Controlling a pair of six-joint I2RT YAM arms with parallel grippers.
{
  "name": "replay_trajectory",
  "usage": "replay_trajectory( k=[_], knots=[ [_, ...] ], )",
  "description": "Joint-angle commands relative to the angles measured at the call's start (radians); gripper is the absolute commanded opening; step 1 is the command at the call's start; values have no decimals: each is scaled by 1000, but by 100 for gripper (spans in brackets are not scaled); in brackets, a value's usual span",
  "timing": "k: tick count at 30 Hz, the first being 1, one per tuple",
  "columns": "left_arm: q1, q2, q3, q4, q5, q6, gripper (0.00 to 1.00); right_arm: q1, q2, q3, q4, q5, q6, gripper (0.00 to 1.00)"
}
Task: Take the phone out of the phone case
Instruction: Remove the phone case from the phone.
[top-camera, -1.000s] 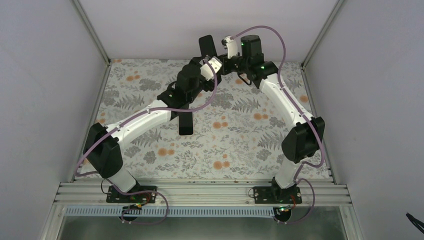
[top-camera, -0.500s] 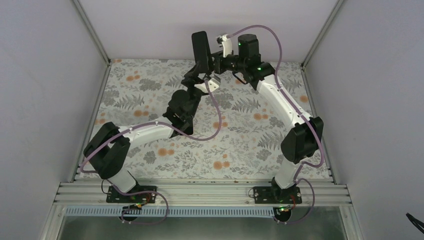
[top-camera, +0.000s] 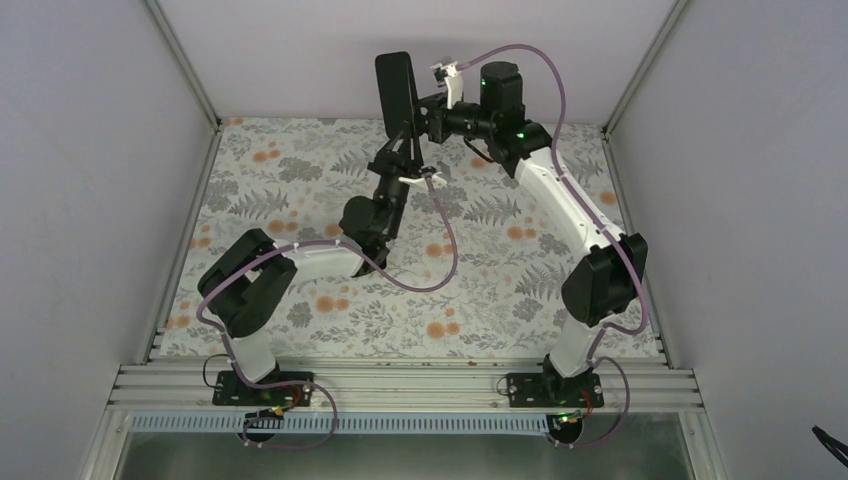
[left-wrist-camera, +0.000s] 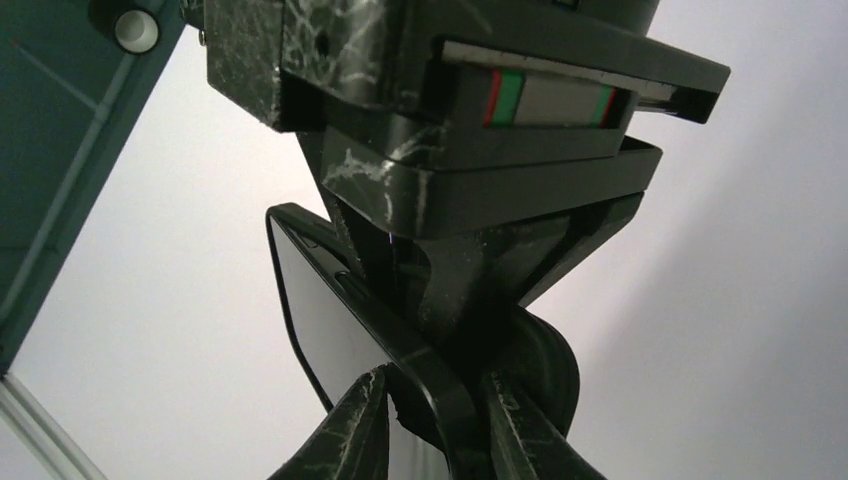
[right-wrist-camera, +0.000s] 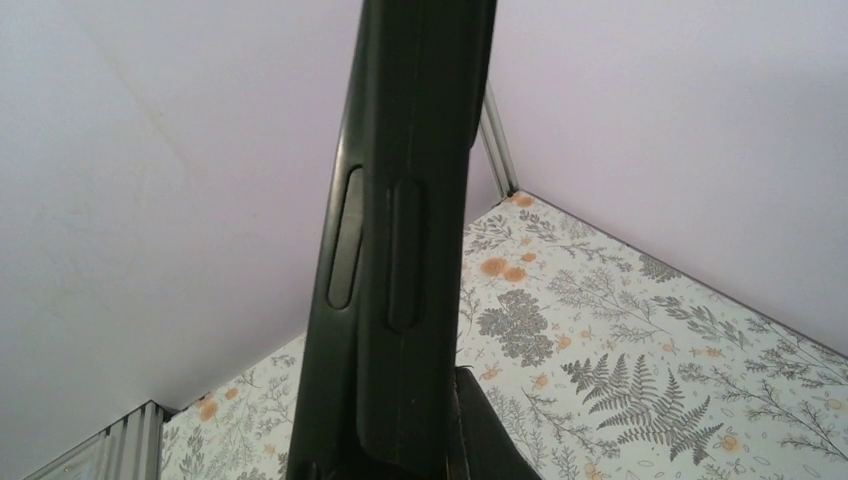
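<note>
**Item: cased phone, held on end between both arms**

Location. The phone case is standing upright in the air over the far middle of the table, well clear of the floral surface. The phone is sitting inside it, its glass showing in the left wrist view.

Long axis. You are looking at a near-vertical axis. In the right wrist view the case is showing edge-on, with its side buttons facing the camera.

Right gripper. It is clamping the case from the right, jaws drawn together across its thickness, above the lower end.

Left gripper. It is pointing away from the near side, tilted slightly up. Its fingers are flanking the bottom rim, one on the glass side and one on the back. The gap is narrow, but a sliver of light is showing beside the glass-side finger, so you cannot tell whether the pinch is made.

Relation that matters. Both arms are at the case, and the lower end is lying between the left gripper's fingers. Judgement: any pull or peel is likely going to run along that vertical axis, downward and away from the right grip.
</note>
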Motion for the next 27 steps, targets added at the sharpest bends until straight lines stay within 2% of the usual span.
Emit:
replay_trajectory(
  k=[1,8,12,15,21,27],
  knots=[
    [70,-40,87,426,-197,108,22,-26,17,-32,-217,-86,-53,3],
    [48,-51,86,427,-190,118,13,-26,46,-20,-208,-15,-51,3],
    [41,-61,79,426,-191,118,3,-33,56,-21,-201,56,-48,3],
    [19,-105,37,392,-194,77,2,-59,68,-18,-189,115,-40,3],
    [-3,-290,-52,81,-201,-130,2,-104,59,-30,-169,306,-125,3],
    [-3,-403,-113,-61,-190,-154,2,-142,6,-89,-132,384,-183,3]
  ],
)
